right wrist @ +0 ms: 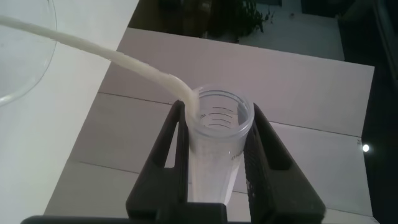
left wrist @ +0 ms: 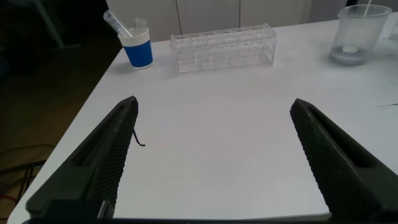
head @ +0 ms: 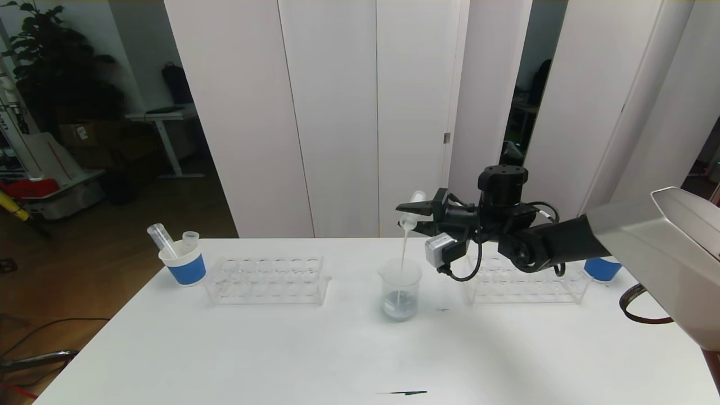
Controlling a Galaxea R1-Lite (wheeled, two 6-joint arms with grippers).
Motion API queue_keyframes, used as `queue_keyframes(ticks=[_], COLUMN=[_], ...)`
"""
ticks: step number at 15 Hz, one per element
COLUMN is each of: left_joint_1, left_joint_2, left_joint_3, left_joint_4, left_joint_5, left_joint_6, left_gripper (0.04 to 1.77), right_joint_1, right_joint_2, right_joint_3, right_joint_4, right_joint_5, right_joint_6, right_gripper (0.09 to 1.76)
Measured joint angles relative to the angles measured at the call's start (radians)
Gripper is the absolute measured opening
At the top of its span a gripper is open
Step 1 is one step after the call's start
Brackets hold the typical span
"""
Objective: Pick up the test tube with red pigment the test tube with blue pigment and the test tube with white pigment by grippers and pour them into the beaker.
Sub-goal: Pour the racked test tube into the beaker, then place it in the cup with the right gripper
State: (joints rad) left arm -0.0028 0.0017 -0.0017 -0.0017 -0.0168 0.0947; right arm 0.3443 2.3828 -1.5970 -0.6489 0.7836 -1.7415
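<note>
The right end effector (head: 409, 216) is clamped on the test tube with white pigment (head: 411, 212), tipped over the beaker (head: 400, 289) mid-tabletop (head: 281, 349), pouring. It looks like the last pour; next, drain it and right it. The left end effector (left wrist: 214, 162) hangs wide open, idle.

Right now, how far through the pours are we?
Done, apparently: two empty tubes stand in the blue-banded cup, and the beaker holds bluish-grey liquid. In hand: the right claw, shut on the test tube with white pigment, tips it above the beaker; a white stream is falling in. Left: finish this pour. The left claw sits open and idle above the table.
</note>
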Motion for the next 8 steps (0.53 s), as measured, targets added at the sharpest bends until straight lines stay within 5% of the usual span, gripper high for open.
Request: queue_keyframes(ticks=[8], left_joint_1=[0.001], left_joint_2=[0.0], left_joint_3=[0.0], left_joint_4=[0.0], left_joint_5=[0.0], left_joint_6=[0.0], left_gripper=[1.75], right_joint_1=[-0.002], right_joint_2=[0.014], right_joint_3=[-0.081], right_joint_4=[0.038], right_joint_5=[0.019], right_joint_6=[-0.115], right_gripper=[0.58])
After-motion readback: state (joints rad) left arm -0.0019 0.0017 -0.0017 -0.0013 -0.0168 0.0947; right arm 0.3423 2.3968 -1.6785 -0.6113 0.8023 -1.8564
